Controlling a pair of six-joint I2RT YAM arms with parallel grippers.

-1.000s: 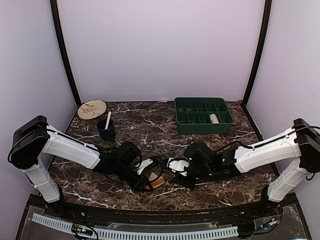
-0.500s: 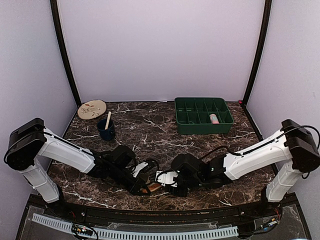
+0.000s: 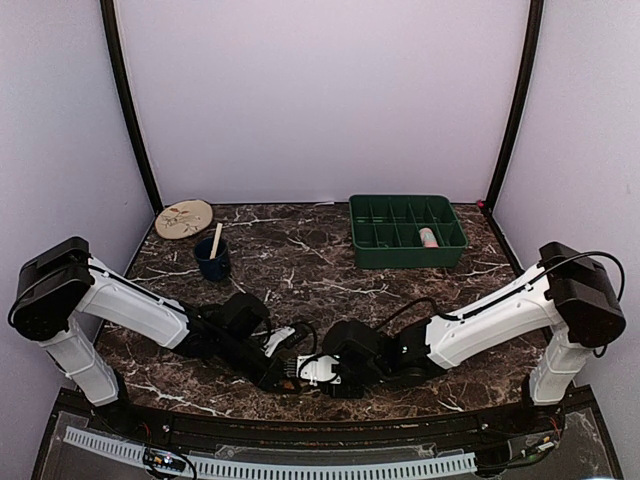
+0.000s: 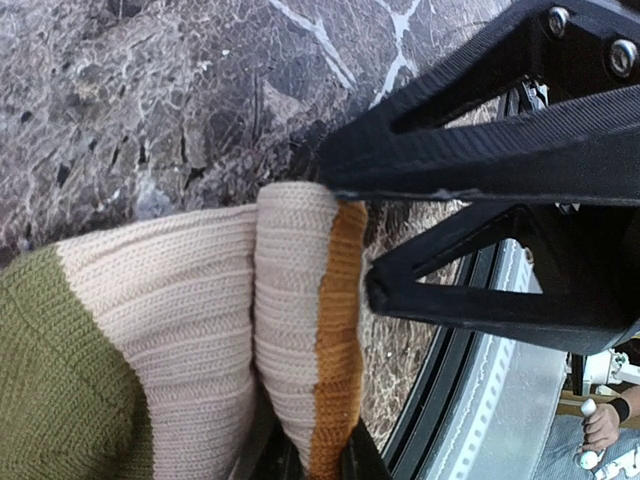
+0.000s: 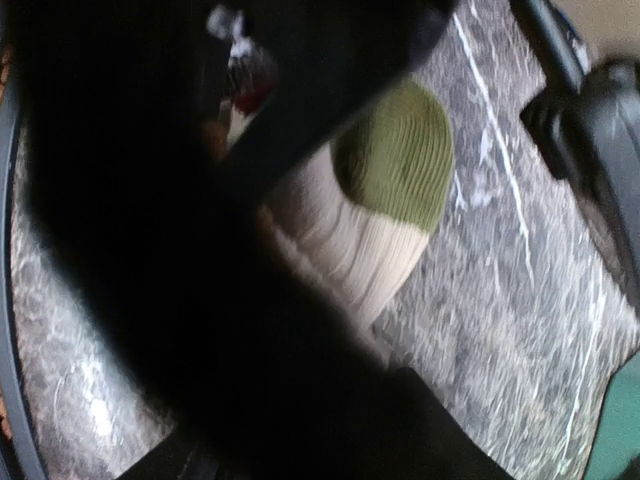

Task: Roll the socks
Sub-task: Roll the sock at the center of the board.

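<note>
Left claw (image 4: 342, 232) is clamped on the folded end of the cream sock (image 4: 190, 300), pinching the rib just by its mustard band, low at the near edge of the marble table (image 3: 300, 260). Right claw (image 3: 308, 374) sits nose to nose with it. Its own camera is mostly blocked by something dark, with the sock's olive end showing past it, so I cannot tell whether its jaws are apart or together.

The pink sock (image 3: 428, 237) lies in a right-hand compartment of the green bin (image 3: 405, 258), apparently rolled. I reckon the cream sock's roll is the step in hand. Next, the right claw needs a hold on the loose fabric to turn it over, with the left pinning the fold.
</note>
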